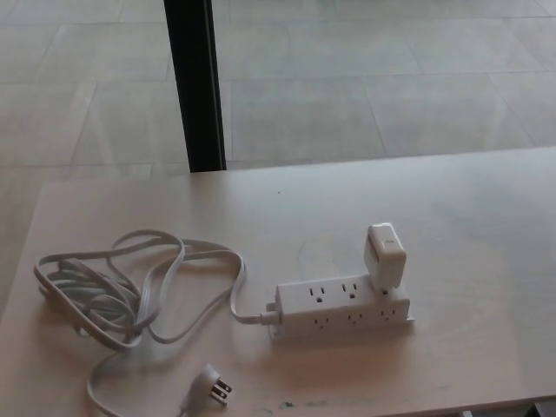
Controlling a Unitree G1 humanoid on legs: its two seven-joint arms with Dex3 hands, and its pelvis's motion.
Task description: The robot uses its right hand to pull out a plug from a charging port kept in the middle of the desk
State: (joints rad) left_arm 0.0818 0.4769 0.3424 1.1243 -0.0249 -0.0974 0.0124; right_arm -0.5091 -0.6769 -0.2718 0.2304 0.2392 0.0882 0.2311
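Head view, looking down. A pale wooden surface (452, 217) is filling the lower half of the frame. A white power strip (340, 306) is lying flat on it, slightly right of centre and near the front edge, long side running left to right. Two rows of outlets are showing on its top and front faces.

A white block-shaped plug (385, 256) is sitting in the strip's right end, standing upright and leaning a little toward the far side. It is seated in the top row, touching the strip.

The strip's white cord (139, 287) is leaving the left end and lying in loose loops across the left part of the surface. The cord's own pronged end (213, 385) is lying unplugged near the front edge, prongs pointing right.

Beyond the surface, a tiled floor (365, 95) is showing, with a black vertical post (195, 82) rising at the far edge, left of centre.

Neither robot hand is showing in the frame, so nothing can be said of their fingers; nothing is gripping the plug.
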